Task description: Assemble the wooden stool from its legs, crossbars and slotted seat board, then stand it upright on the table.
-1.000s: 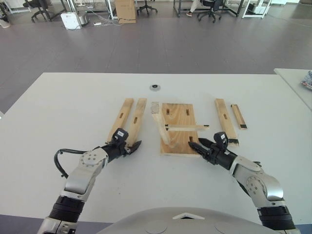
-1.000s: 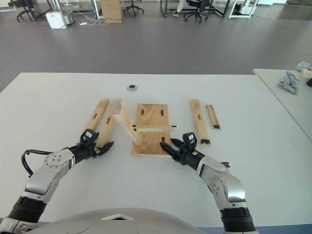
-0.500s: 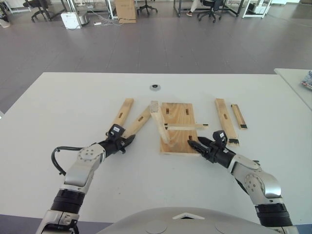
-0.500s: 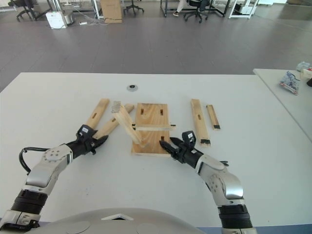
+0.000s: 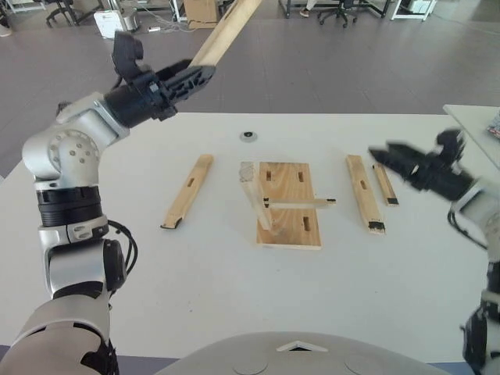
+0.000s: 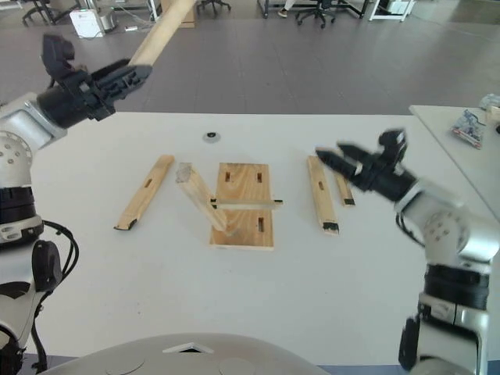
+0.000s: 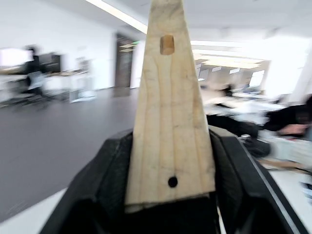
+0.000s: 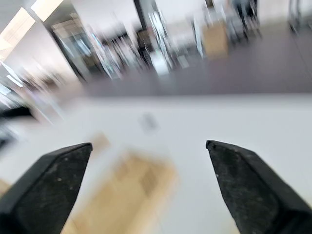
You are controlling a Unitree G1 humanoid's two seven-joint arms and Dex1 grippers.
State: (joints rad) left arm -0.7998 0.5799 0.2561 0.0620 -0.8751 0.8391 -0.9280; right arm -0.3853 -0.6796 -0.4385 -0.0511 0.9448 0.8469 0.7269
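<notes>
My left gripper [image 5: 199, 76] is raised high over the table's far left and is shut on a wooden leg [image 5: 226, 31] that slants up and away; in the left wrist view that leg [image 7: 168, 122] sits between the black fingers [image 7: 97, 185]. The slotted seat board [image 5: 289, 205] lies flat at the table's middle, with one leg [image 5: 255, 194] standing upright in it and a thin crossbar [image 5: 301, 205] jutting from that leg. Another leg [image 5: 187, 191] lies to its left. A further leg [image 5: 364, 191] and a short crossbar [image 5: 383, 186] lie to its right. My right gripper [image 5: 380, 151] hovers open above those right-hand pieces.
A small round dark fitting [image 5: 248, 138] sits on the white table [image 5: 117, 258] behind the board. A second table's corner [image 5: 473, 117] stands at the right. Office chairs and boxes stand far behind on the floor.
My left arm has lifted one of the two left-hand legs off the table and swung it high. The right gripper has risen and pulled away to the right of the board's front edge.
</notes>
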